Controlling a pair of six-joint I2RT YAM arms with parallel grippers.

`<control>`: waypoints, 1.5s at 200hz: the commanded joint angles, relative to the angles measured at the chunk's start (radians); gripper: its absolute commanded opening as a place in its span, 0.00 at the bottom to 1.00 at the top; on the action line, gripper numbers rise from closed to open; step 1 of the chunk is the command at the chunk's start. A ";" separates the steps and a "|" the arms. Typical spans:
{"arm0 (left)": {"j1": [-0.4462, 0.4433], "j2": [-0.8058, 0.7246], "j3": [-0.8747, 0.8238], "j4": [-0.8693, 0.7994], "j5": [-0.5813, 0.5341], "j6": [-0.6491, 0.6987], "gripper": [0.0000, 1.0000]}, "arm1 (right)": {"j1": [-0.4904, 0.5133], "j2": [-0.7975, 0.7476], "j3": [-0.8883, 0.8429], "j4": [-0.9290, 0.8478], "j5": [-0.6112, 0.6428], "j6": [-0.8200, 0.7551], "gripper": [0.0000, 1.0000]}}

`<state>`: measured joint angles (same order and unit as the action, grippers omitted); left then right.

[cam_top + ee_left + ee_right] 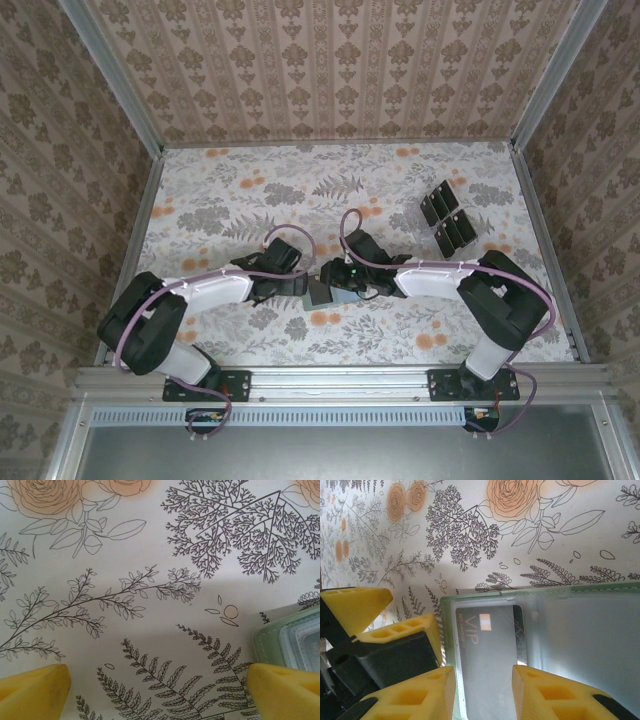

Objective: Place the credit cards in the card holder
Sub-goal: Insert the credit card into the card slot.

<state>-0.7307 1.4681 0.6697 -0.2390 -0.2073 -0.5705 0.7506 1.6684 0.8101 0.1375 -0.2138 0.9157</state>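
My left fingers hang released over the desk, beside the card holder. My right fingers straddle one credit card that looks seated in it; whether they grip it, I cannot tell. Other credit cards wait far right.

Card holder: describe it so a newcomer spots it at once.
On the floral table, look where the two arms meet. The card holder lies flat there: pale green, bearing a black VIP card, unlike the clear rack of cards at far right.
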 commanded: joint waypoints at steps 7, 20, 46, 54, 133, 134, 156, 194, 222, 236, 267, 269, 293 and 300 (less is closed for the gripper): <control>0.013 -0.031 -0.004 -0.029 -0.018 0.006 1.00 | -0.004 0.018 -0.018 -0.013 0.013 -0.007 0.35; 0.017 -0.035 -0.002 -0.031 -0.019 0.008 1.00 | -0.002 0.028 -0.022 -0.005 0.009 -0.003 0.36; 0.029 -0.046 -0.002 -0.032 -0.015 0.008 1.00 | 0.008 0.038 -0.026 0.004 0.008 0.004 0.35; 0.033 -0.049 -0.002 -0.032 -0.014 0.009 1.00 | 0.012 0.041 -0.025 0.005 0.008 0.008 0.34; 0.056 -0.070 -0.010 -0.028 0.000 0.015 1.00 | 0.046 0.061 -0.030 0.036 0.016 0.046 0.34; 0.056 -0.070 -0.011 -0.028 0.000 0.015 1.00 | 0.046 0.061 -0.030 0.036 0.016 0.046 0.34; 0.060 -0.078 -0.015 -0.025 0.004 0.014 1.00 | 0.055 0.077 -0.019 0.048 0.013 0.059 0.34; 0.064 -0.094 -0.022 -0.025 0.005 0.014 1.00 | 0.076 0.112 0.022 0.060 0.007 0.073 0.34; 0.071 -0.107 -0.027 -0.025 0.007 0.016 1.00 | 0.083 0.109 0.046 0.059 0.008 0.078 0.33; 0.074 -0.113 -0.027 -0.029 0.010 0.018 1.00 | 0.082 0.093 0.061 0.044 0.015 0.070 0.33; 0.082 -0.142 -0.031 -0.043 0.011 0.015 1.00 | 0.078 0.013 0.076 -0.033 0.061 0.025 0.37; 0.083 -0.144 -0.032 -0.044 0.012 0.015 1.00 | 0.077 0.006 0.076 -0.040 0.066 0.020 0.37; 0.087 -0.177 -0.039 -0.061 0.018 0.009 1.00 | 0.070 -0.058 0.086 -0.178 0.155 -0.048 0.45; 0.090 -0.186 -0.041 -0.065 0.024 0.008 1.00 | 0.068 -0.071 0.094 -0.231 0.190 -0.074 0.47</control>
<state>-0.6525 1.3231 0.6453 -0.2619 -0.2016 -0.5701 0.8272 1.6714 0.8635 0.0811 -0.1463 0.9329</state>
